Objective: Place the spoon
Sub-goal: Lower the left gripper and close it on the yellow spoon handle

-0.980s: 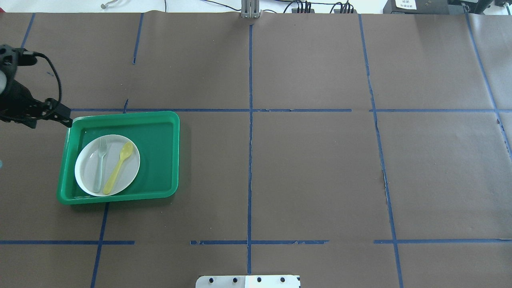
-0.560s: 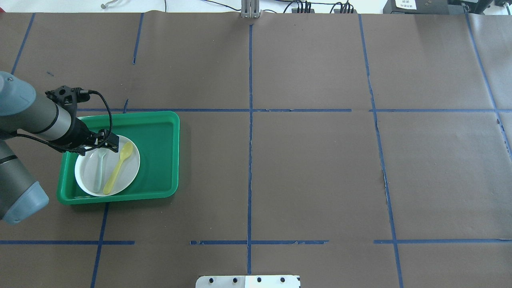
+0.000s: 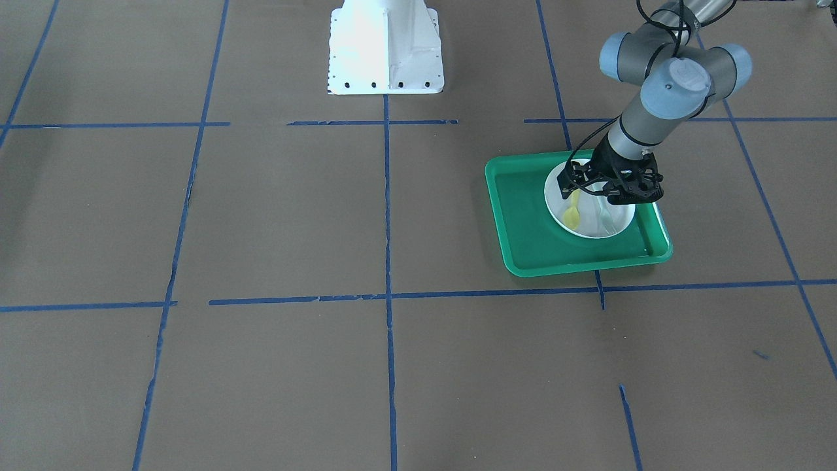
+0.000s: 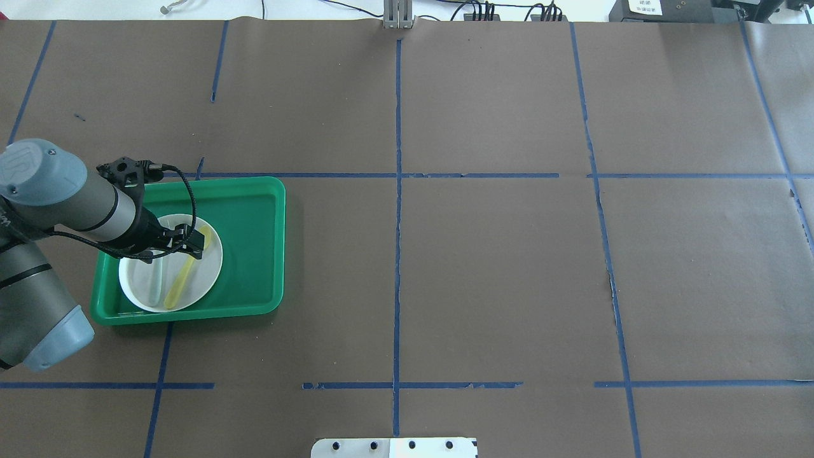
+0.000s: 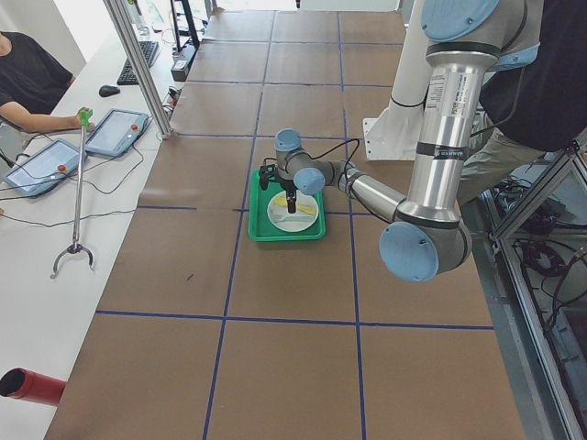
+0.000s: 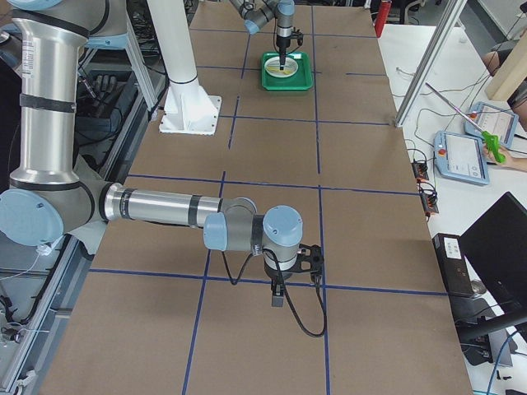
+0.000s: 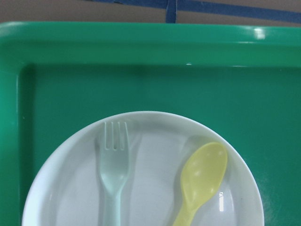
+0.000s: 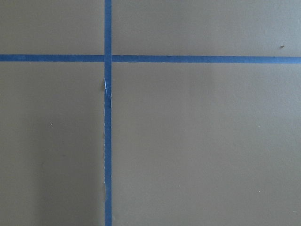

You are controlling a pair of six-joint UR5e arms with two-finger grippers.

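The yellow spoon (image 4: 183, 275) lies loose on the white plate (image 4: 137, 280) in the green tray (image 4: 254, 242), bowl toward the far side, beside a pale grey-blue fork (image 4: 156, 283). My left gripper (image 4: 191, 247) points down just above the plate, over the spoon's bowl end, looks open and holds nothing. The left wrist view shows the spoon (image 7: 203, 176), fork (image 7: 114, 165) and plate (image 7: 150, 188) straight below. In the front view the gripper (image 3: 611, 193) hangs over the spoon (image 3: 572, 214). My right gripper (image 6: 277, 298) hovers over bare table far away; it holds nothing, but I cannot tell whether it is open or closed.
The tray (image 3: 523, 216) sits on brown paper marked with blue tape lines. The white robot base (image 3: 386, 46) stands at the table's near edge. The right wrist view shows only paper and crossing tape (image 8: 108, 59).
My left arm has swung in from the left edge over the tray. The gripper now stands over the plate at the spoon's bowl. Spoon, fork and plate have not moved.
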